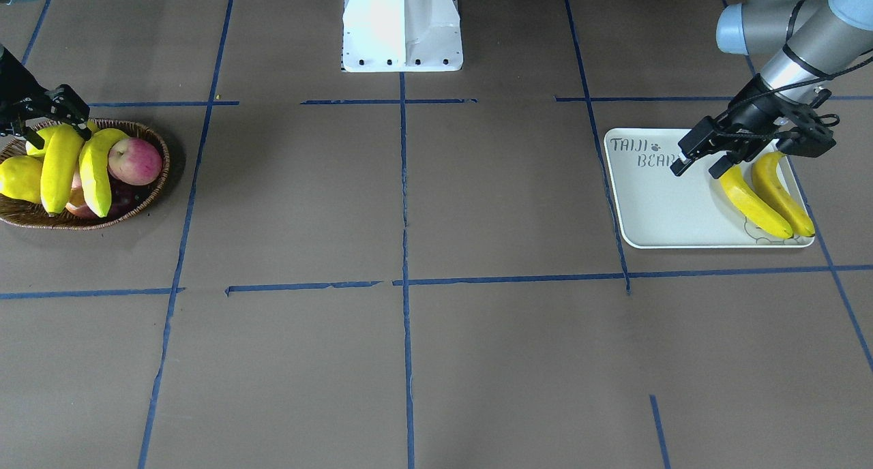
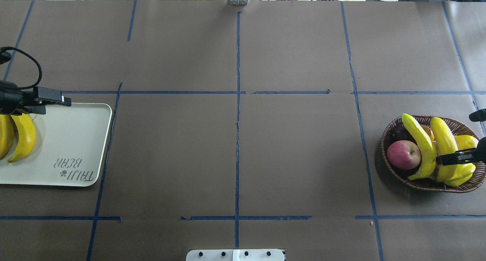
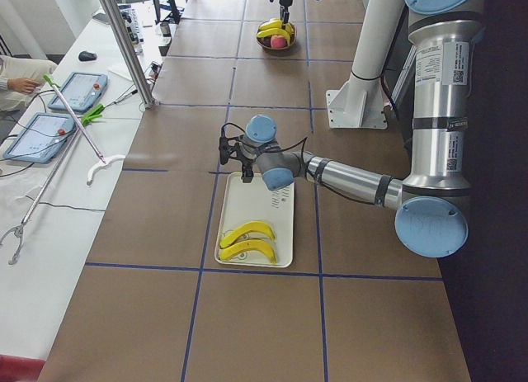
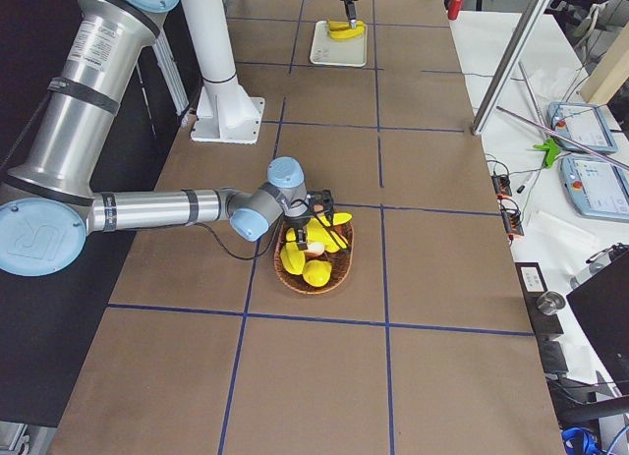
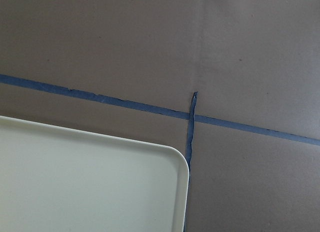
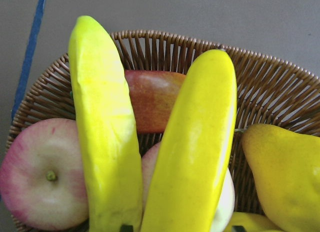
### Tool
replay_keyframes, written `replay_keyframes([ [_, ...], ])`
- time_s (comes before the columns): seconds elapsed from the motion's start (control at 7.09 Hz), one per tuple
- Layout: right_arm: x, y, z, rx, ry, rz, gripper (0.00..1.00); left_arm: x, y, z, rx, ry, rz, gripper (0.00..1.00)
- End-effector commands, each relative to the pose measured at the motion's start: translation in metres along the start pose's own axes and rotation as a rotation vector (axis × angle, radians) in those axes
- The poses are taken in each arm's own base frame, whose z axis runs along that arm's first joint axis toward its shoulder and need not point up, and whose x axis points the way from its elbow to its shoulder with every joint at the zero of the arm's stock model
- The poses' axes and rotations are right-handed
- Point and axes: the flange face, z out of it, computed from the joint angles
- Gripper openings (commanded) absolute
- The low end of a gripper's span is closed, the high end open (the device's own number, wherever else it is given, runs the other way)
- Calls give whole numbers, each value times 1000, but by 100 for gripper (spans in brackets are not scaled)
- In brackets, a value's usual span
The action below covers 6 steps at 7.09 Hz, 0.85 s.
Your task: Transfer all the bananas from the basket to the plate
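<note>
Two bananas (image 1: 753, 200) (image 1: 784, 196) lie side by side on the off-white plate (image 1: 661, 210), also in the overhead view (image 2: 24, 137). My left gripper (image 1: 697, 168) hangs open and empty well above the plate, beside those bananas; its wrist view shows only a plate corner (image 5: 90, 187). Two more bananas (image 1: 60, 169) (image 1: 95, 172) rest on other fruit in the wicker basket (image 1: 153, 131). My right gripper (image 1: 58, 136) is low over the basket, open, with its fingers either side of one banana (image 6: 195, 142). The other banana (image 6: 105, 127) lies right next to it.
A red apple (image 1: 135, 161) and a plump yellow lemon-like fruit (image 1: 19, 178) share the basket, with more fruit underneath. The robot's white base (image 1: 402, 26) stands at the table's robot side. Blue tape lines cross the brown table between basket and plate.
</note>
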Motion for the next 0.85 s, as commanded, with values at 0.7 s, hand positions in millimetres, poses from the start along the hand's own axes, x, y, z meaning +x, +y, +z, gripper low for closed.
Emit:
replay_keyframes([
  [0.7,-26,-12,-53,39,-123,-10,2,1,0,1,-1,1,1,100],
])
